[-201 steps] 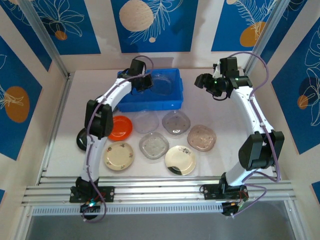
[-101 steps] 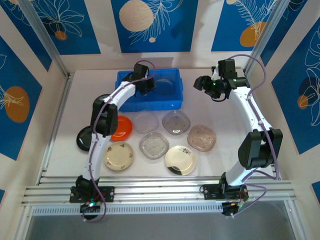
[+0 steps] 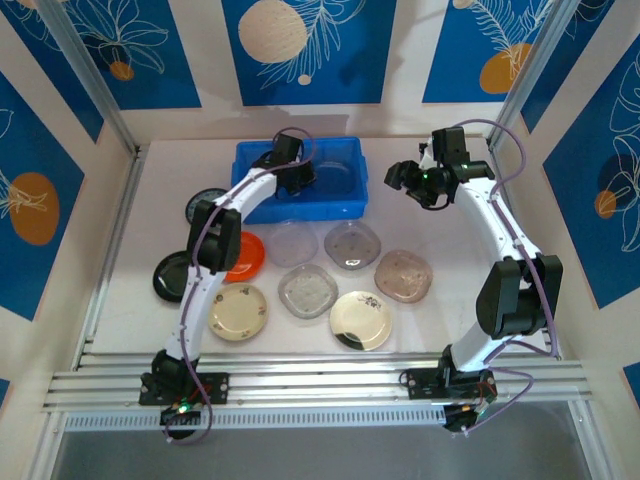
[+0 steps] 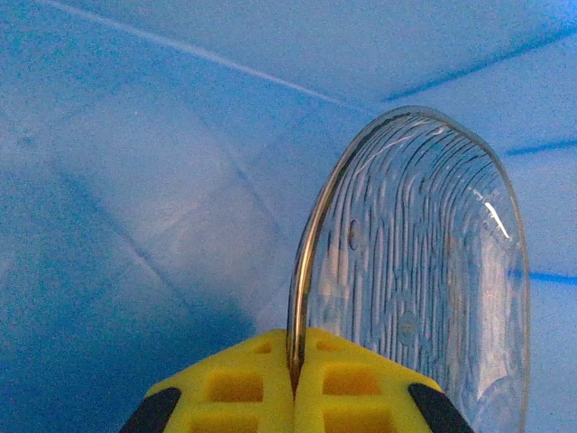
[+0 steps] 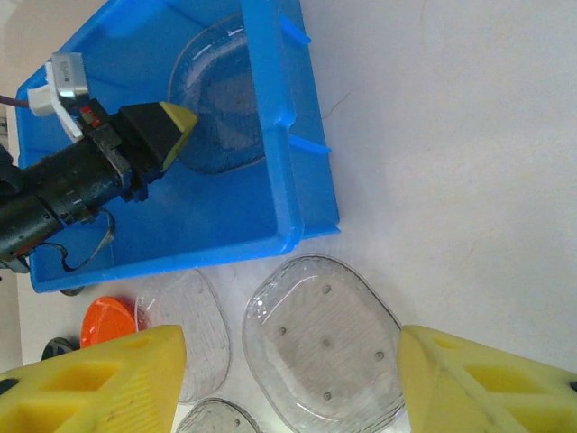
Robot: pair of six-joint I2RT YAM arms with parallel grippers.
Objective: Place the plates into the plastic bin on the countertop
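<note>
Overhead view of a pale off-white table [image 3: 140, 230] with two robot arms reaching in from 6 o'clock.

At 12 o'clock, a shallow rectangular bright blue plastic bin [image 3: 300, 208]. Inside it, the left claw [image 3: 300, 176], pressed together on the lip of a clear ribbed round plate [image 3: 337, 176]. In the left wrist view, that plate [image 4: 424, 271] tilted up on edge over the blue bin floor [image 4: 135, 135]; touching the floor or not, impossible to tell.

At 1 o'clock, just right of the bin, the right claw [image 3: 395, 178], spread wide and empty. Seen from its wrist, hovering above a clear dimpled plate [image 5: 320, 352] lying flat near the bin's 5 o'clock corner.

Across the centre: a glossy black plate [image 3: 163, 278] at 9 o'clock, an orange plate [image 3: 245, 255] beside it, two cream floral plates [image 3: 237, 310] toward 6 o'clock, a smoky brown plate [image 3: 403, 275] at 3 o'clock.

Step in hand, as a judgement: setting the pinched plate down in the bin. Next move: let go, then lift clear of the bin wall. Most plates not yet binned.
</note>
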